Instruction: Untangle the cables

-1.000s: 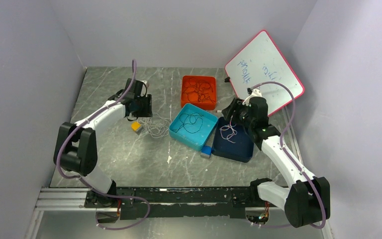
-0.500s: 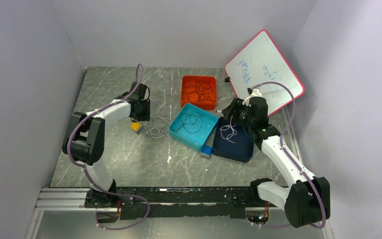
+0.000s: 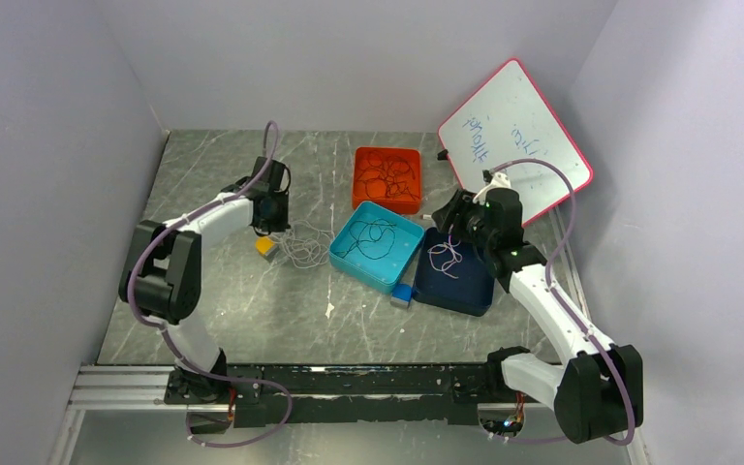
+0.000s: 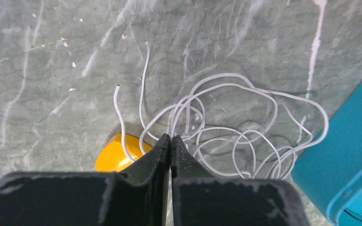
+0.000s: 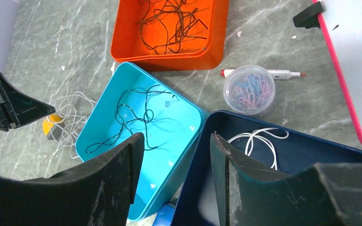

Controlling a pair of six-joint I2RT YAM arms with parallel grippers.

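Cables (image 3: 302, 252), overhead: white tangle on the table (image 3: 252, 310) beside the teal tray (image 3: 402, 257); left gripper (image 3: 273, 228) has swung in over it.
Left wrist: jaws now clenched at the loops by the yellow block (image 4: 111, 155); pinch unclear.
Right wrist: right gripper (image 5: 176, 139) stays released above the dark blue tray.

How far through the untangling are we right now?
Looks done: one thin black cable lies alone in the teal square tray, a white cable in the dark blue tray. In hand: the left end effector is shut at the loose white cable pile on the grey table; a pinch isn't clear. Left: the black tangle in the orange tray.
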